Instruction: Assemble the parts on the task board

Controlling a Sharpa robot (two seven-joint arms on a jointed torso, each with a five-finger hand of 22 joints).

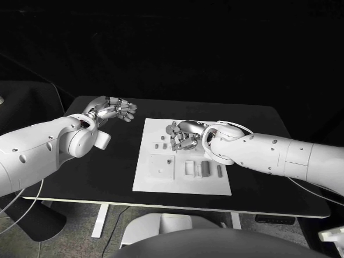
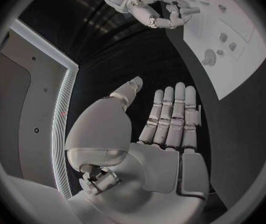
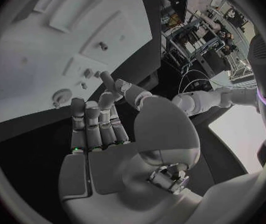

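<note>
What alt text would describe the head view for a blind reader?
The right hand hovers with curled fingers over the white task board on a black table. The left hand is raised beside the board, holding nothing.

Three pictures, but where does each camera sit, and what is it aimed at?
Head view: on the robot's head, looking down at the task board; both arms reach in.
Left wrist view: behind the left robot hand, open palm up front, task board beyond.
Right wrist view: behind the right robot hand, facing the task board.
Shared: all show the task board.
</note>
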